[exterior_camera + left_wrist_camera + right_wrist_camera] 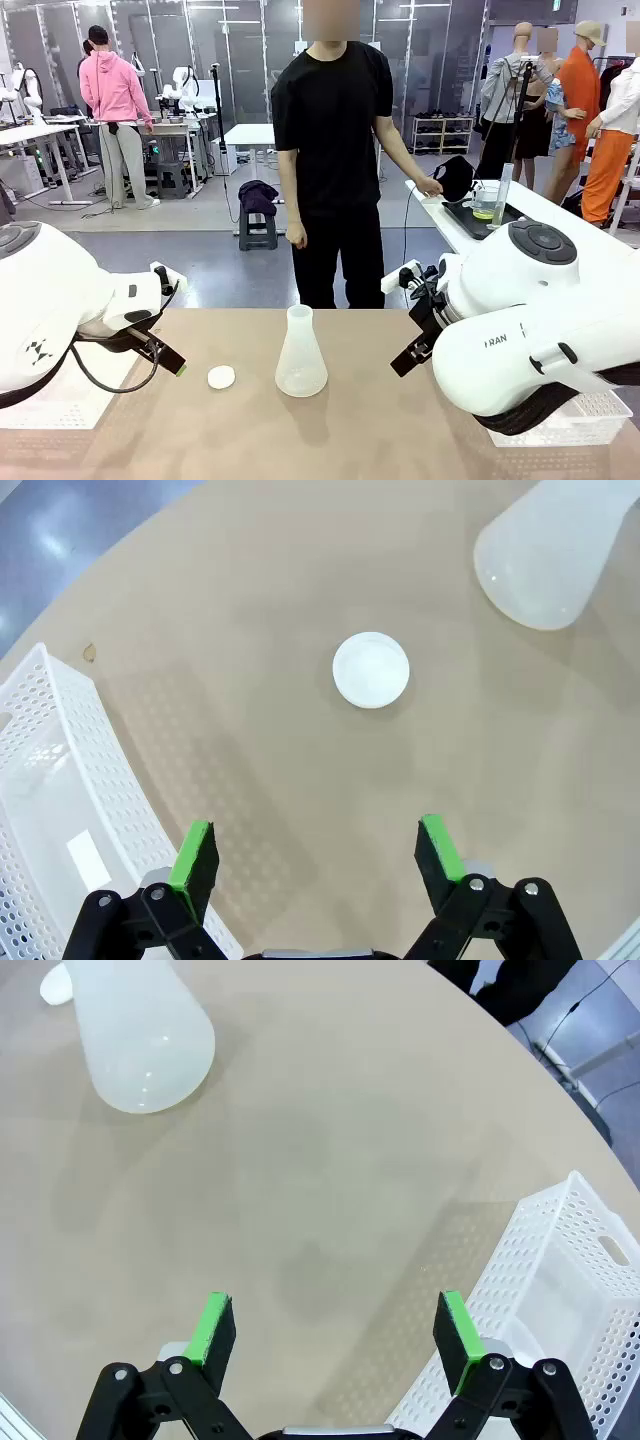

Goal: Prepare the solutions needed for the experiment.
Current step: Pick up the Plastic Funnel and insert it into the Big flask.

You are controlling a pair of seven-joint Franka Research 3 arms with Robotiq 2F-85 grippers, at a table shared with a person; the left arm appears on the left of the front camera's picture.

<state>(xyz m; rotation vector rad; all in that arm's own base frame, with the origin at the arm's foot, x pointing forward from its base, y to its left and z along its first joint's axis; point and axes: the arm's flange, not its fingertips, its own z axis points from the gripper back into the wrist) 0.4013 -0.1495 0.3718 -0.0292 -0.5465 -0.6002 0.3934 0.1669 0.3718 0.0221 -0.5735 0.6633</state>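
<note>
I saw my left gripper (pixel 316 845) and right gripper (pixel 334 1322) hanging open and empty above the table (pixel 350 430). Ahead stood a flask (pixel 300 352) beside a white cap (pixel 221 376). Farthest off, the solutions (pixel 484 213) sat in a beaker on a black tray (pixel 462 216).

Held right gripper (pixel 340 1325) wide open above tan table (pixel 350 1160); caught frosted flask (pixel 140 1040) standing at upper left, white cap (pixel 52 985) just behind it, perforated white basket (pixel 560 1260) at lower right.
</note>
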